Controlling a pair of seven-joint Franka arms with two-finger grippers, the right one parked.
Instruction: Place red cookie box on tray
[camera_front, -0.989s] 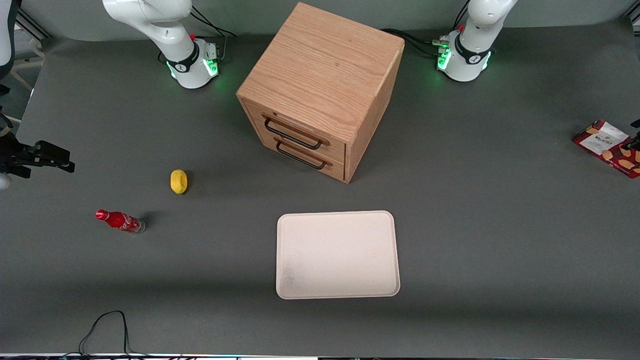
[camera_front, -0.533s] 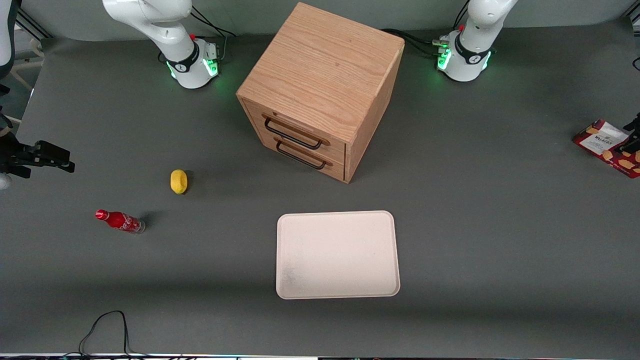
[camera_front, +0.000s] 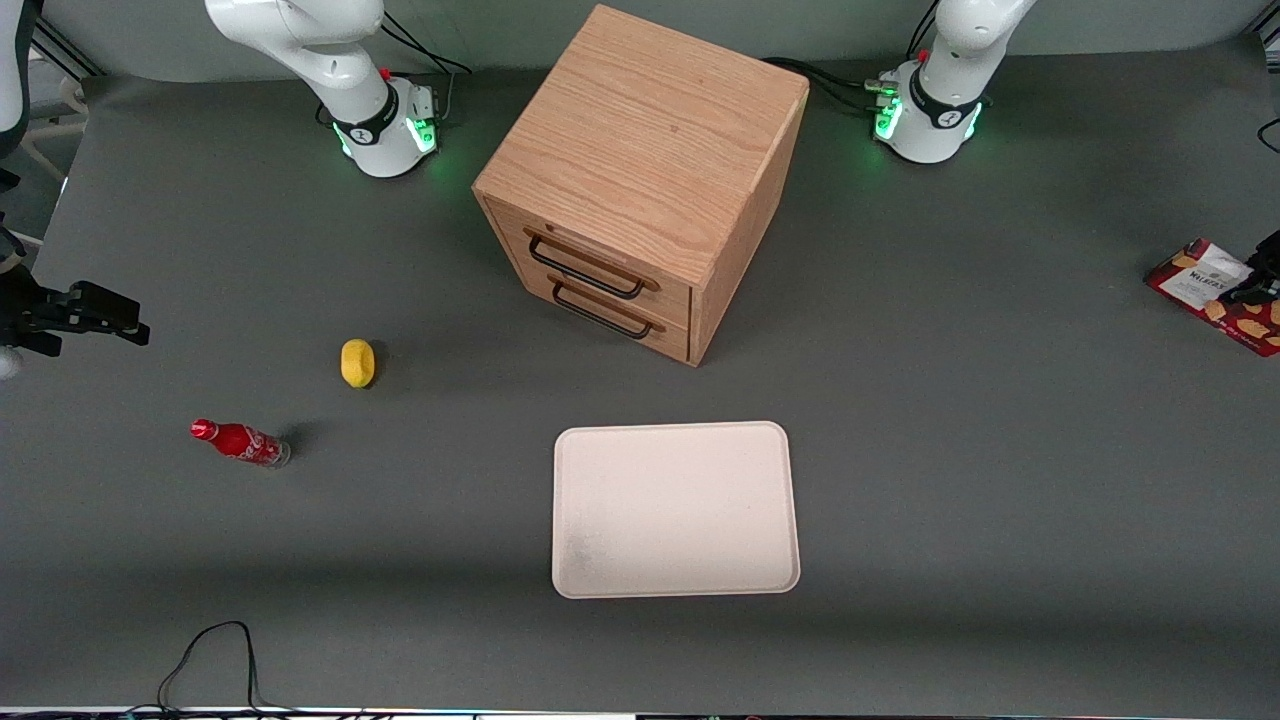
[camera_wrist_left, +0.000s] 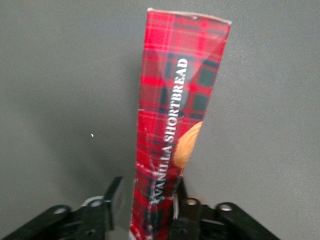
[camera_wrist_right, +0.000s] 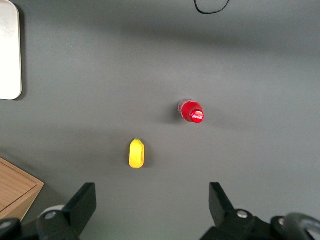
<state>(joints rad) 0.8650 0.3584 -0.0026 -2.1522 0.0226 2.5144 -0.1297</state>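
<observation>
End effector (camera_wrist_left: 150, 207) sits down over the red cookie box (camera_front: 1215, 293) at the working arm's end of the desk (camera_front: 950, 400), and its fingers (camera_wrist_left: 116, 202) now press against both narrow faces of the carton. A second ago it hung a little farther out over the box; it has since edged in and settled, so I judge the grasp is made and the lift comes next. Well away from the end effector, toward the middle of the desk, the cream-white tray (camera_front: 676, 432) holds nothing. Both drawers of the wooden drawer cabinet (camera_front: 640, 180) look closed, so their contents are hidden.
</observation>
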